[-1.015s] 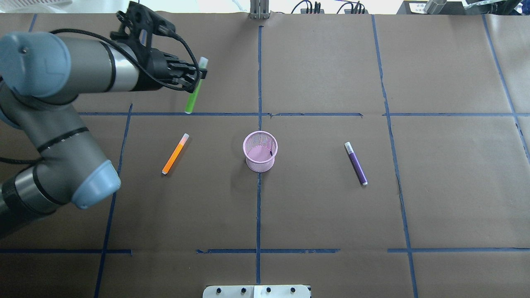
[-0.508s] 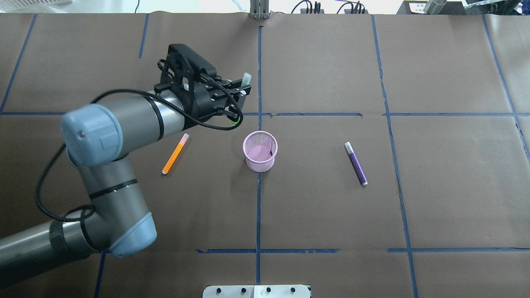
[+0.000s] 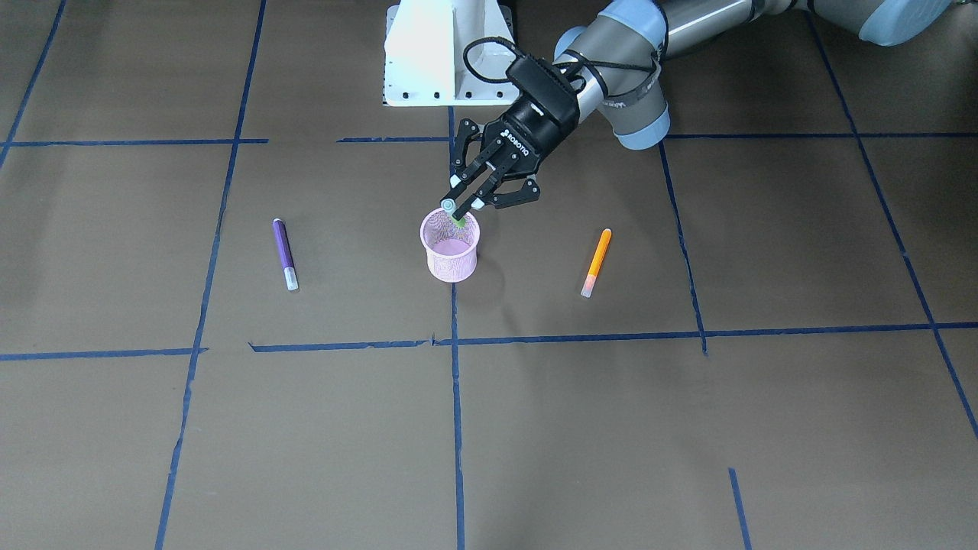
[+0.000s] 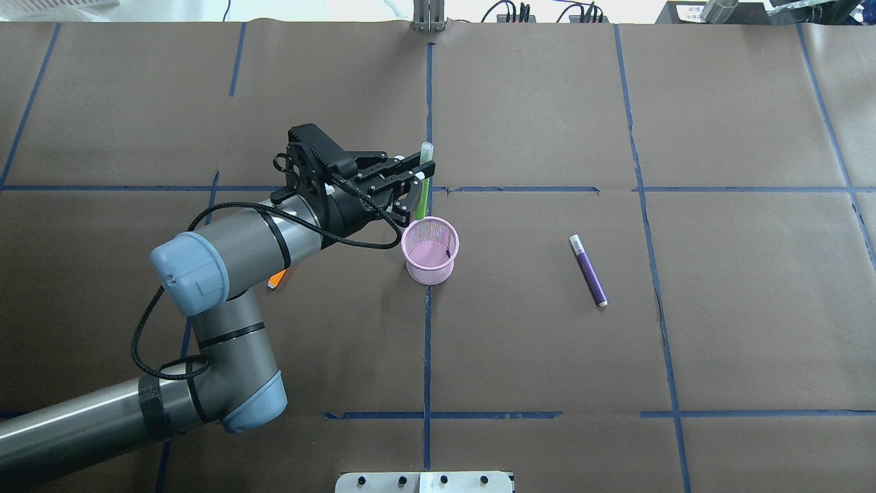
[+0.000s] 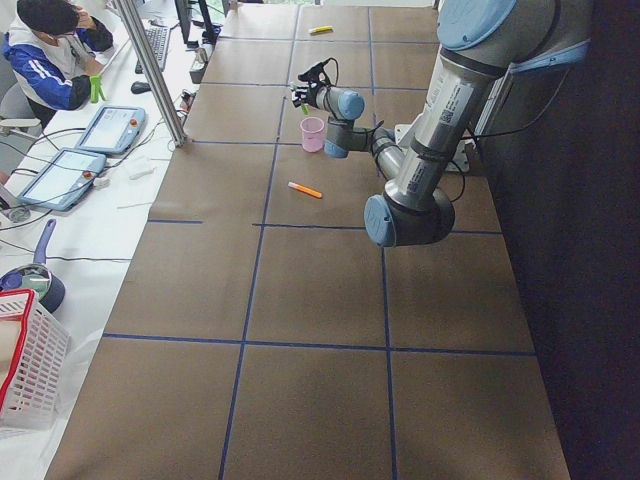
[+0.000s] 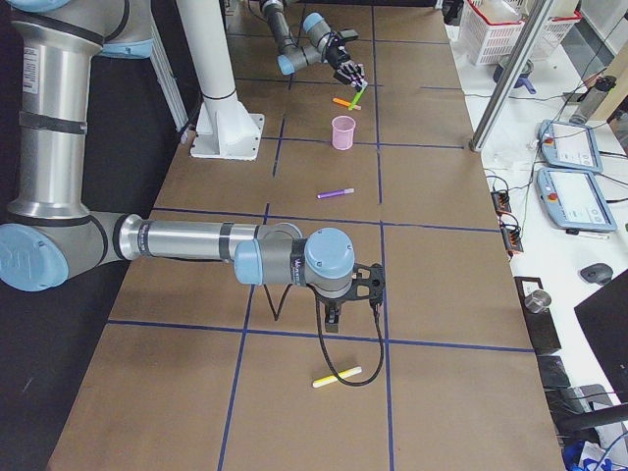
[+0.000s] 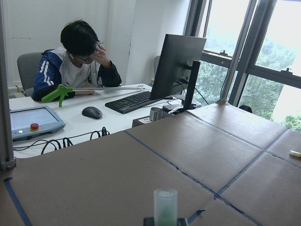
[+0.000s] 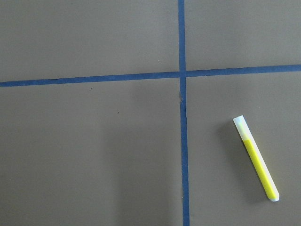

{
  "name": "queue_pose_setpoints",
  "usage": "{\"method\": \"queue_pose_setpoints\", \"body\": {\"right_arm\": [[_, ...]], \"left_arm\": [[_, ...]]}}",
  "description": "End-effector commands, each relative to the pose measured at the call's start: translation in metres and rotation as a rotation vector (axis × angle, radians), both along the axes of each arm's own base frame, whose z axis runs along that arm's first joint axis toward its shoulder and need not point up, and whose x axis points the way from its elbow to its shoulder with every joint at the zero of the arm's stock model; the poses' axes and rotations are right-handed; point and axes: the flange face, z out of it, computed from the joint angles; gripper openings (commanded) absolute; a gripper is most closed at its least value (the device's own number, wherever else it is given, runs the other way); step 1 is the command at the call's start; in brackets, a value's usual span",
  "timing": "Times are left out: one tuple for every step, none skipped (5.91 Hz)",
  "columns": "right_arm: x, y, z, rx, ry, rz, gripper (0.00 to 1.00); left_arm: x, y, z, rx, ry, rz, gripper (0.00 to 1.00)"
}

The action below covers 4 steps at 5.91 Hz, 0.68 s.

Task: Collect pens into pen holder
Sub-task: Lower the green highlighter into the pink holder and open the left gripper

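My left gripper (image 4: 421, 183) is shut on the green pen (image 4: 426, 156), which stands nearly upright with its pale cap up and its lower end at the far rim of the pink mesh pen holder (image 4: 430, 271). From the front, the gripper (image 3: 462, 210) hangs just over the holder (image 3: 451, 263). The purple pen (image 4: 588, 270) lies flat to the holder's right. The orange pen (image 3: 596, 262) lies on the other side, mostly hidden under my left arm in the overhead view. My right gripper (image 6: 334, 319) shows only in the exterior right view, open and empty.
A yellow pen (image 8: 256, 159) lies on the paper below my right wrist, far from the holder. Blue tape lines grid the brown table cover. A person sits at a desk (image 7: 70, 101) beyond the table's far edge, with monitor, keyboard and tablets.
My left arm has swung right and nearer with the green pen, from beyond and to the left of the holder to the holder's far rim. The arm now covers most of the orange pen.
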Motion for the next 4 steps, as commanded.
{"method": "queue_pose_setpoints", "body": {"right_arm": [[0.000,0.000,-0.001,0.002,-0.001,0.000,1.00],[0.000,0.000,0.001,-0.004,-0.001,0.000,1.00],[0.000,0.001,0.001,-0.006,-0.003,0.001,1.00],[0.000,0.001,0.002,-0.009,-0.003,0.001,1.00]], "left_arm": [[0.018,-0.003,0.011,0.008,0.018,0.007,0.00],[0.027,0.004,0.016,0.003,0.008,0.022,0.00],[0.037,0.006,0.024,-0.005,-0.010,0.031,0.00],[0.044,0.013,0.028,-0.009,-0.017,0.045,0.00]]}}
